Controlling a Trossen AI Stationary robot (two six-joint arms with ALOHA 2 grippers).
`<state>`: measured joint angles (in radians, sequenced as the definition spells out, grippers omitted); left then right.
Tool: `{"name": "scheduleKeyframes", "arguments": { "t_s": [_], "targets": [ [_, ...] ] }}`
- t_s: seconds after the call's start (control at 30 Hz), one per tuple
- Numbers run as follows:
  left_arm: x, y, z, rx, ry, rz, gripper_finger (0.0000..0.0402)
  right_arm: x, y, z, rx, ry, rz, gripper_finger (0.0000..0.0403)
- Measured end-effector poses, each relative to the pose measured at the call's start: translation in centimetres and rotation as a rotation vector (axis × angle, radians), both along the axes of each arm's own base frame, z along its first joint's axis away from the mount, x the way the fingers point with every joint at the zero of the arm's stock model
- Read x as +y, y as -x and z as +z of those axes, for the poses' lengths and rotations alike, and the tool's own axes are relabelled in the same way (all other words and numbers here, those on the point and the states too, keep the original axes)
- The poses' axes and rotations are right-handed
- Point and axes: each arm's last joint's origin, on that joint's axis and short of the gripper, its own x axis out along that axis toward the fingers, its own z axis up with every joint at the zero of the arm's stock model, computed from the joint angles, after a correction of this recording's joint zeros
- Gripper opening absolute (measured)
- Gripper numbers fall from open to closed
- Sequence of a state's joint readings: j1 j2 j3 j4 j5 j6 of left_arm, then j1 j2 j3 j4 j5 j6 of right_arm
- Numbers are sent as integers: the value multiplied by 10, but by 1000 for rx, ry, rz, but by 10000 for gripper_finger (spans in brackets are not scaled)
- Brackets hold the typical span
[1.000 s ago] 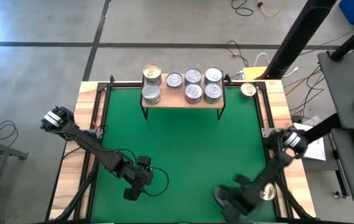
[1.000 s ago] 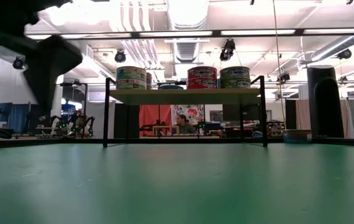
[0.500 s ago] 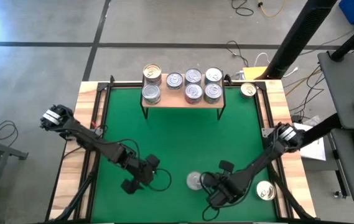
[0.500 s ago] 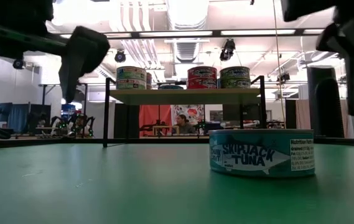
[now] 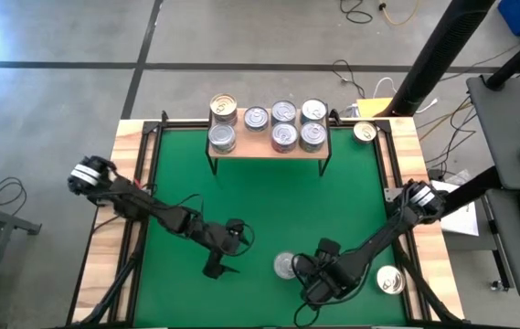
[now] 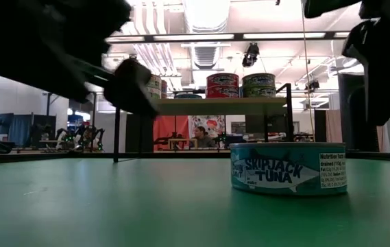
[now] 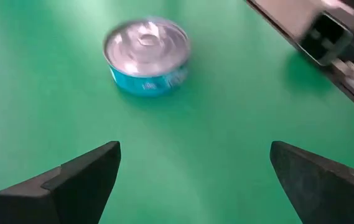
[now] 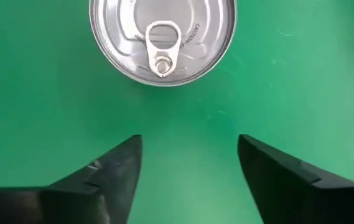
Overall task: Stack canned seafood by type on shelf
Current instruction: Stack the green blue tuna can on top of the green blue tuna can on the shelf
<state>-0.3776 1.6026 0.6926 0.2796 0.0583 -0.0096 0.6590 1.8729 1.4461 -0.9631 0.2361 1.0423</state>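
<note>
One tin of canned seafood (image 5: 285, 266) stands on its base on the green mat near the table's front; its teal side reads "Skipjack Tuna" (image 6: 288, 168). My right gripper (image 8: 189, 146) hovers open just right of it, fingertips short of its silver pull-tab top (image 8: 162, 37). My left gripper (image 7: 195, 155) is open over the mat to the tin's left (image 5: 216, 269), with the tin (image 7: 147, 54) ahead of it. The shelf (image 5: 269, 144) stands at the far edge and carries several tins (image 5: 283, 123), some stacked two high (image 6: 223, 85).
Two more tins rest on the green mat by its right edge: one near the front right corner (image 5: 388, 280), one at the far right beside the shelf (image 5: 364, 132). Bare green mat (image 5: 260, 201) lies between the shelf and the grippers.
My right gripper has gone from the front right corner toward the table's left. The teal tin now stands on the mat, in a spot where none stood a second ago. My left gripper has moved toward the table's right, closer to that tin.
</note>
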Motion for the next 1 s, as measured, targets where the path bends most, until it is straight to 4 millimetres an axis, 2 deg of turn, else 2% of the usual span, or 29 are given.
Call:
{"name": "scheduleKeyframes", "arguments": {
  "t_s": [0.13,0.23,0.33,0.47,0.57,0.67,0.87,1.0],
  "targets": [
    [0,-23,-17,51,3,58,399,-3,-7,-17,59,23,48,294],
    [7,-35,-32,139,35,125,397,-8,-11,-26,152,-76,24,318],
    [6,-42,-36,160,72,151,391,-7,-12,-25,185,-145,17,341],
    [3,-46,-37,212,84,176,383,2,-3,-10,105,-103,34,367],
    [2,-47,-34,260,96,208,380,16,13,0,34,-53,79,373],
    [2,-49,-32,283,129,248,379,28,25,-7,-5,-23,103,373],
    [-3,-56,-22,260,160,283,379,27,20,-25,-81,-116,38,374],
    [-2,-56,-26,284,181,317,379,28,21,-19,-92,-119,64,374]
  ]
}}
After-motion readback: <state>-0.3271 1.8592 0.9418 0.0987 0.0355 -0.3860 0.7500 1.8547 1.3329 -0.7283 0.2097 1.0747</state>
